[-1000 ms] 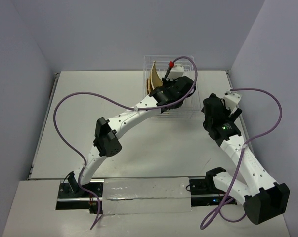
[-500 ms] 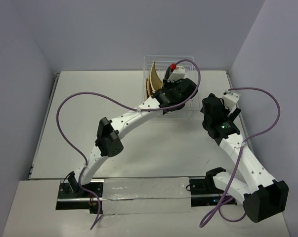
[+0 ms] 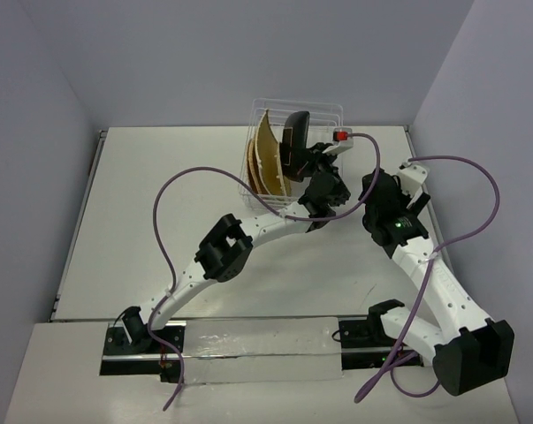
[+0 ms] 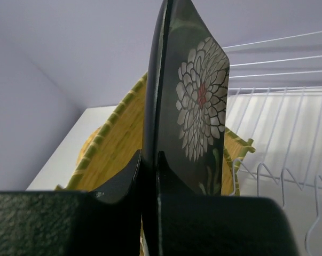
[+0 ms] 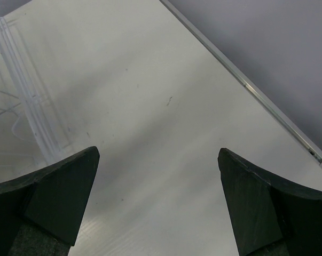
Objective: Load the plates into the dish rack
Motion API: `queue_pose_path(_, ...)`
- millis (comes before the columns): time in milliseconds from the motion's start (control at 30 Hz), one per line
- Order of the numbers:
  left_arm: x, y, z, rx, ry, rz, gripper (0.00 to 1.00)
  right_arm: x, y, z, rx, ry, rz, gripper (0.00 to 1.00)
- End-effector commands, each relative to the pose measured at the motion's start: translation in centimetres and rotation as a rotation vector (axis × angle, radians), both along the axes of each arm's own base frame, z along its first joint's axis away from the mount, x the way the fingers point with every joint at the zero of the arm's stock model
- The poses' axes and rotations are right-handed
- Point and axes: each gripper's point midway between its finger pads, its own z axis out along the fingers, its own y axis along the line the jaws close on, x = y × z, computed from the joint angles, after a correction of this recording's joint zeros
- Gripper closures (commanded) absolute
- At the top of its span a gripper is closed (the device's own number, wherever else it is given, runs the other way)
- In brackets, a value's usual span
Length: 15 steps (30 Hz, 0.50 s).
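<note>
While tight on plate point(image 4: 201, 106), left claw point(image 4: 150, 158)

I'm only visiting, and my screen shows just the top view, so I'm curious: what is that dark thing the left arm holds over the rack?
Observer: The left wrist view shows a black plate with a white flower on it, pinched edge-on in the left end effector.
Visitor: Is anything next to it?
Observer: A yellow woven plate stands close beside it in the rack; I cannot tell whether they touch.
Visitor: And the other arm?
Observer: Its wrist view shows the right end effector wide open and holding nothing, over bare table.
</note>
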Motion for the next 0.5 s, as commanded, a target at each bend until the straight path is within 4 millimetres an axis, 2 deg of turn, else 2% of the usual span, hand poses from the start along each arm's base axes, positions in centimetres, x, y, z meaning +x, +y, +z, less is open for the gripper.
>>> queue_pose_path(0, -3.4, 4.9, 3.7, -0.177, 0.114, 0.181, 1.0, 0.5, 0.0, 0.6, 0.016, -0.027, -0.008, 0.0)
queue_pose_path(133, -3.7, 4.9, 4.5, -0.21, 0.103, 0.172, 1.0, 0.5, 0.0, 0.5, 0.02, -0.027, -0.01, 0.0)
queue_pose_path(233, -3.9, 5.1, 6.0, -0.266, 0.076, 0.166, 1.0, 0.5, 0.1, 0.8, 0.029, -0.04, -0.006, 0.0)
queue_pose_path(367, -4.5, 5.4, 8.5, -0.354, 0.027, 0.149, 1.0, 0.5, 0.0, 1.3, 0.046, -0.063, -0.016, 0.0)
queue_pose_path(467, -5.2, 5.1, 11.2, -0.408, -0.031, 0.108, 1.0, 0.6, 0.2, 1.6, 0.073, -0.078, -0.001, 0.0)
